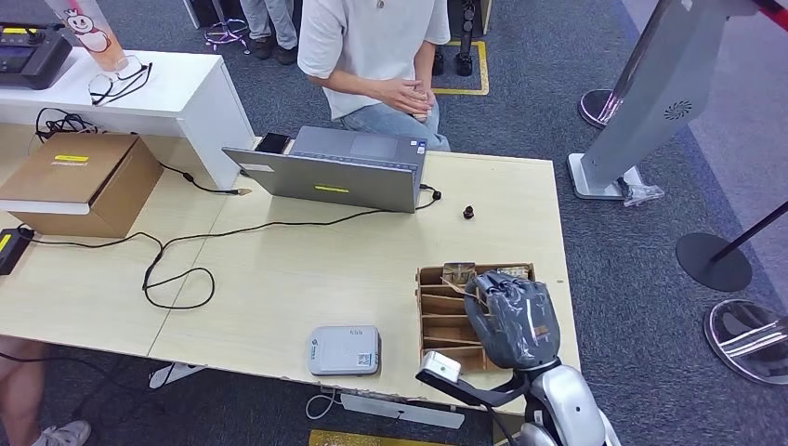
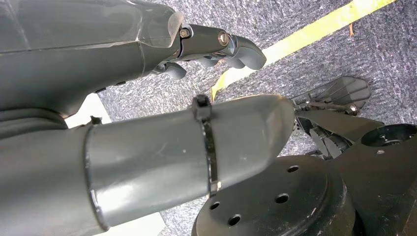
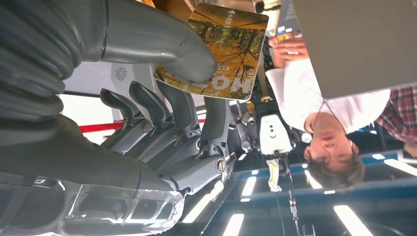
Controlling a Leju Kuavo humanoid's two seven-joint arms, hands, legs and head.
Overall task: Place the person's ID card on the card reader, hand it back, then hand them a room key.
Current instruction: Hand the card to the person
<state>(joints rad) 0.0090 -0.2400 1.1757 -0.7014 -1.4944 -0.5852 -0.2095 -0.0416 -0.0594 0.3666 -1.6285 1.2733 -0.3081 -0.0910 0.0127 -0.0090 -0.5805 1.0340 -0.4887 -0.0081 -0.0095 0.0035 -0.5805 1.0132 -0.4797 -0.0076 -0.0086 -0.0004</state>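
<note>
My right hand (image 1: 513, 319) hovers over the wooden card box (image 1: 444, 321) at the table's near right. In the right wrist view, the thumb and a finger of this hand (image 3: 162, 123) pinch a room key card (image 3: 216, 51) printed with an autumn forest. The grey card reader (image 1: 344, 350) lies flat near the front edge, left of the box, with nothing on it. A person in a white shirt (image 1: 372, 56) sits behind the laptop with hands clasped together. My left hand (image 2: 216, 46) hangs beside my body above the carpet and holds nothing, its thumb apart from the fingers.
An open grey laptop (image 1: 334, 172) stands at the far edge of the table (image 1: 279, 279). A cardboard box (image 1: 79, 181) sits at the left, and a black cable (image 1: 177, 269) loops across the middle. A small black object (image 1: 468, 213) lies right of the laptop.
</note>
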